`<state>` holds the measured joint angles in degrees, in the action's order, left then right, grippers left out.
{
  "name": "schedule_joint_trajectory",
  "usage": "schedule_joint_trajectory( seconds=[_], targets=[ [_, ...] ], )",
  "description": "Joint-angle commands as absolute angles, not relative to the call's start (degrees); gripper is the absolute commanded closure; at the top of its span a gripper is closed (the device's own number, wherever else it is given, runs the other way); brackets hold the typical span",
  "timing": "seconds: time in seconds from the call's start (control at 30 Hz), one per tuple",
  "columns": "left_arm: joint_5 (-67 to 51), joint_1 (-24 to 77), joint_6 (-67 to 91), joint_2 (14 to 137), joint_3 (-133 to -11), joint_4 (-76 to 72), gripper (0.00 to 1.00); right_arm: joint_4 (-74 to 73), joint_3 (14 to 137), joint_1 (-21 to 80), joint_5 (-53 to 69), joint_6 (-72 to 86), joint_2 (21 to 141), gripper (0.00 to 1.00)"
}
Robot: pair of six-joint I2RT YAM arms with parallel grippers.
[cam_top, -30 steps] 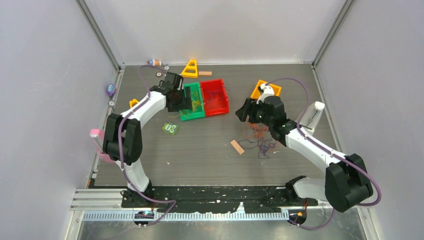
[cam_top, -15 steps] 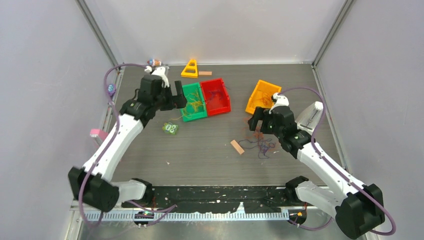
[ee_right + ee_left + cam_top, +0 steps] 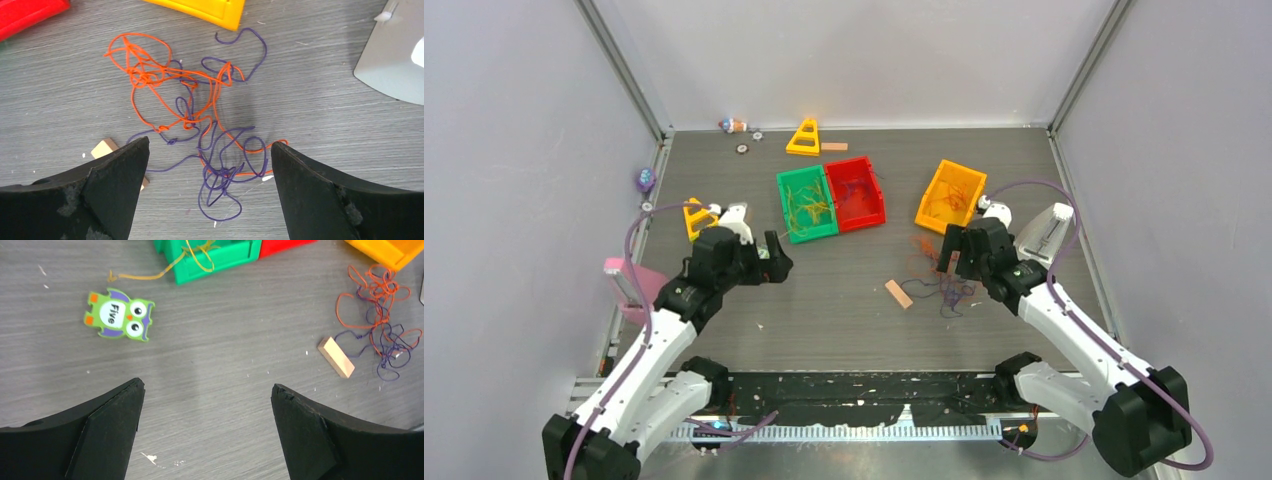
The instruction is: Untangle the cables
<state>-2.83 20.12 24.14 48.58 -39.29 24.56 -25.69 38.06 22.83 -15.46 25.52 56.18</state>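
A loose tangle of orange and purple cables (image 3: 944,283) lies on the grey table right of centre. My right gripper (image 3: 949,258) hovers over it, open. In the right wrist view the purple knot of the tangle (image 3: 218,172) sits on the table between the right gripper's (image 3: 210,142) spread fingers, untouched. More yellow cables (image 3: 807,205) lie in the green bin, and one yellow strand (image 3: 150,275) trails out over its edge. My left gripper (image 3: 771,264) is open and empty above bare table, near-left of the bins. In the left wrist view the left gripper (image 3: 207,386) is wide apart, with the tangle (image 3: 384,287) far right.
A green bin (image 3: 784,200), a red bin (image 3: 876,200) and an orange bin (image 3: 969,178) stand at the back. A wooden block (image 3: 898,293) lies left of the tangle. An owl tile (image 3: 119,315) lies ahead of the left gripper. A grey device (image 3: 1046,232) sits far right, and yellow triangles (image 3: 804,137) at the back.
The left arm pulled back from the green bin toward the near left. The right arm drew back from the orange bin to above the tangle. Both grippers' jaws opened wider.
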Motion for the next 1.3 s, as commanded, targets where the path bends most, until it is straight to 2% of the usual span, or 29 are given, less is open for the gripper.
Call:
schedule_joint_trajectory(
  seconds=[0.0, 0.37, 0.8, 1.0, 1.03, 1.1, 1.13, 1.27],
  targets=[
    [-6.95, 20.66, 25.81, 42.85, -33.68, 13.63, 0.03, -27.11, 39.16, 20.70, -15.57, 27.30, 58.00, 0.03],
    [-7.40, 22.24, 24.52, 36.40, -24.61, 6.44, 0.04, -23.66, 38.37, 14.22, -9.22, 28.46, 64.25, 0.00],
    [-8.91, 22.32, 22.07, 37.37, -25.69, 6.55, 0.04, -18.89, 38.83, 13.72, -7.47, 30.04, 73.80, 0.10],
    [-13.72, 22.39, 22.09, 42.02, -25.33, 2.23, 0.03, -15.58, 36.96, 13.91, -1.84, 31.69, 77.70, 0.24],
    [-15.92, 22.68, 21.84, 43.81, -25.60, 1.04, 0.04, -14.20, 36.67, 14.46, -0.06, 32.03, 78.31, 0.28],
    [-17.71, 23.96, 21.72, 47.15, -26.59, 0.37, 0.05, -12.10, 36.49, 16.25, 3.43, 32.11, 79.10, 0.40],
    [-17.89, 24.87, 21.59, 48.55, -26.68, -0.52, 0.05, -10.78, 36.74, 17.14, 4.66, 32.14, 79.32, 0.51],
    [-18.52, 29.50, 20.49, 52.25, -26.85, -6.26, 0.05, -8.28, 38.67, 22.87, 10.64, 32.14, 79.61, 0.79]
  ],
)
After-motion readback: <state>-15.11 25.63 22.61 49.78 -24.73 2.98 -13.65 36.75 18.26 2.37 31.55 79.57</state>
